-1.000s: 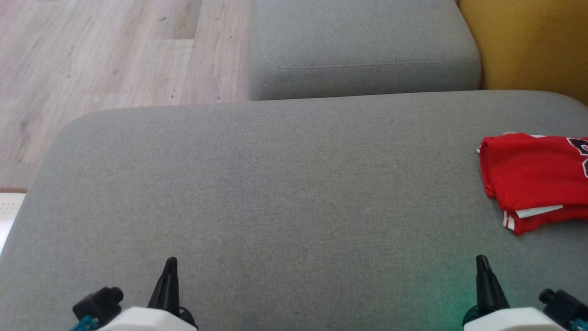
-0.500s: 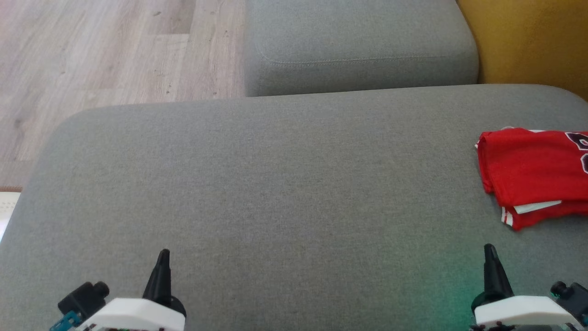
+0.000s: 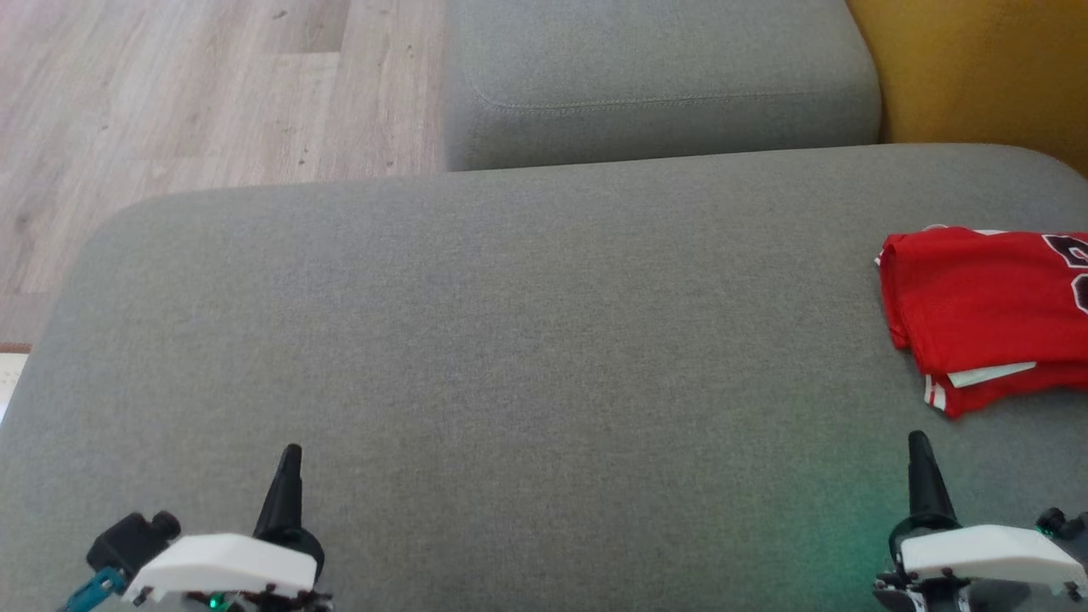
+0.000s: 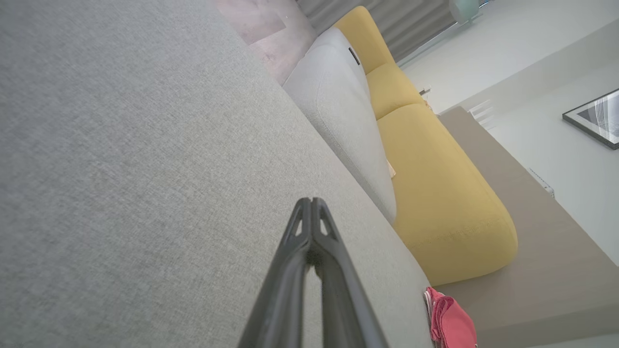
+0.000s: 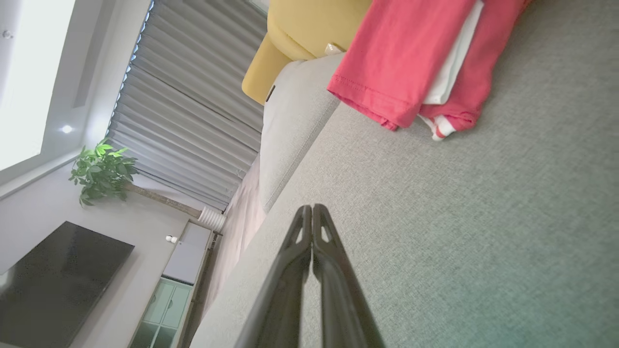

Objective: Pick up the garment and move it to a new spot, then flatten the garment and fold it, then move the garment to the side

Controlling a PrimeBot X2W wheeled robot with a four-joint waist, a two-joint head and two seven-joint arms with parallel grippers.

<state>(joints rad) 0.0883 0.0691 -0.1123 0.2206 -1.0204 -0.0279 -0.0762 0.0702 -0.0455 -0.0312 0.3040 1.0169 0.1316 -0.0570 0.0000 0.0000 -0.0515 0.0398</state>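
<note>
Both pincers are clenched on nothing, left pincer (image 3: 290,457) and right pincer (image 3: 919,446) low over the bare grey sofa cushion (image 3: 510,340). The red garment (image 3: 977,306) lies a bit past the right one, folded, out by the cushion's right side. So I'd guess the pick-up, flatten, fold and move-aside are pretty much done, with maybe nothing left. The head view crops the garment but catches its dark lettering, while the right wrist view gets the white layer (image 5: 454,63) tucked in the fold.
</note>
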